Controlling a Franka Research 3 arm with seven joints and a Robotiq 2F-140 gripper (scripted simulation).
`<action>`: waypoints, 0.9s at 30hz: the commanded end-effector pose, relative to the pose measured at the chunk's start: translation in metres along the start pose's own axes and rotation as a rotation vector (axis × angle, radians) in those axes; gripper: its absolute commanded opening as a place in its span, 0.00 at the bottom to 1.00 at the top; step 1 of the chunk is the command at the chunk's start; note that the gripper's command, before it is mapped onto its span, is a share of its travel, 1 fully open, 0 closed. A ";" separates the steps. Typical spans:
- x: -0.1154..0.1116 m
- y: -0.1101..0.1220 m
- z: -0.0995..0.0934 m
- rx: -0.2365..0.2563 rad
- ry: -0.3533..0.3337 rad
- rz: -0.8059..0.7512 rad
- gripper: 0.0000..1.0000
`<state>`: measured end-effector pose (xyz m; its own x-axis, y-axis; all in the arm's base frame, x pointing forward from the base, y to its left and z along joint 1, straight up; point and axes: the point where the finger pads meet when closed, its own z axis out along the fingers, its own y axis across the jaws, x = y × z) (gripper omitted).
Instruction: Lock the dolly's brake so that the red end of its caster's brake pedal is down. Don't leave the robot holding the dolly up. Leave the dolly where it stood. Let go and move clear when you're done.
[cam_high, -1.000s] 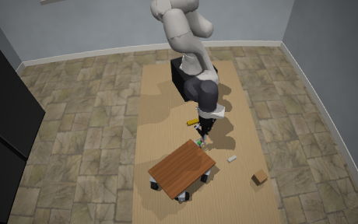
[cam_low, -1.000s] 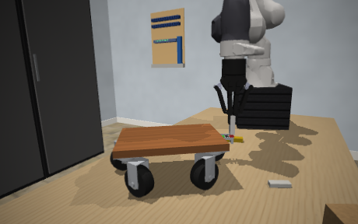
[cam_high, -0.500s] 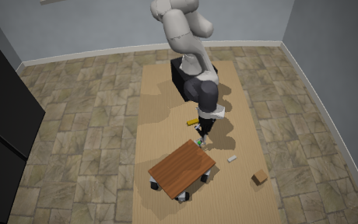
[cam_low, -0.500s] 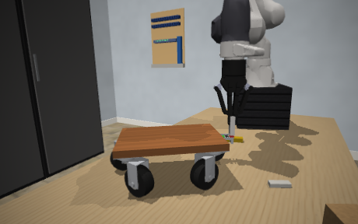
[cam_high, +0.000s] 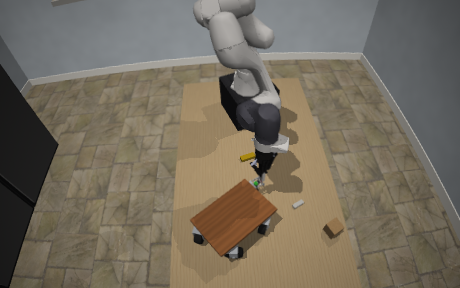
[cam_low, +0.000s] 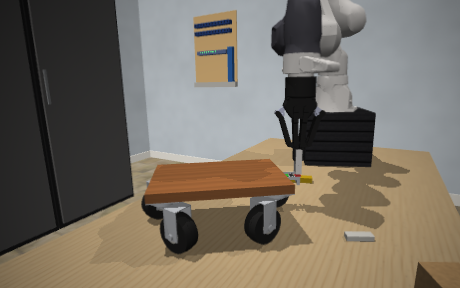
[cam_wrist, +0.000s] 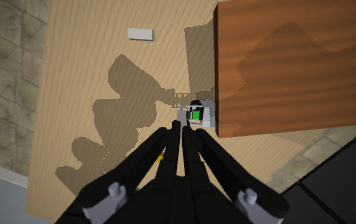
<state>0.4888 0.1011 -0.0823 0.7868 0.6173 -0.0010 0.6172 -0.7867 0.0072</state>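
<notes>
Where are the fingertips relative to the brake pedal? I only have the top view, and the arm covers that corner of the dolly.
Observer: In the exterior view the gripper is shut on a thin light-grey bar, pointing straight down, tips at deck height just off the dolly corner.
Operator: Is it over the red end?
Observer: The exterior view shows a red bit of the brake pedal directly under the tips; contact I cannot tell.
Operator: And the green end?
Observer: In the wrist view the green patch faces up, beside the deck edge, just ahead of the closed fingers.
Operator: Is the dolly lifted?
Observer: No, the exterior view shows its near wheels on the mat.
</notes>
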 end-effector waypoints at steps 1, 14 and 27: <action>0.000 0.000 0.001 0.000 0.000 -0.005 0.00; 0.000 0.000 0.001 0.000 0.000 -0.005 0.00; 0.000 0.000 0.004 0.000 0.000 -0.005 0.00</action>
<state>0.4884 0.1006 -0.0849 0.7843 0.6204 -0.0029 0.6204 -0.7842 0.0071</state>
